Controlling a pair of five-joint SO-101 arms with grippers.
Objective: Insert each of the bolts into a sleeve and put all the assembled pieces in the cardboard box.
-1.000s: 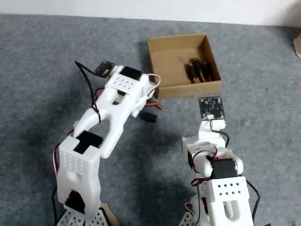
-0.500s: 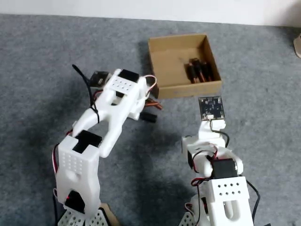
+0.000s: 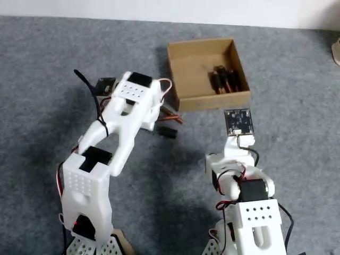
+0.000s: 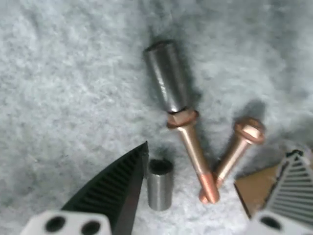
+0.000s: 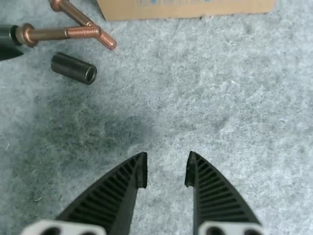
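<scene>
Two copper bolts lie on the grey carpet, their threaded tips crossing. A long dark sleeve lies end-on against the first bolt's head. A short sleeve lies beside one black finger of my left gripper, which hangs open above these parts. The cardboard box holds several assembled pieces. My right gripper is open over bare carpet, well short of the short sleeve and the bolts.
The box's front wall stands just beyond the bolts. In the high view the left arm covers most of the loose parts; one sleeve shows beside it. The right arm sits in front of the box.
The left arm's wrist has shifted left, away from the box. The right arm has not moved.
</scene>
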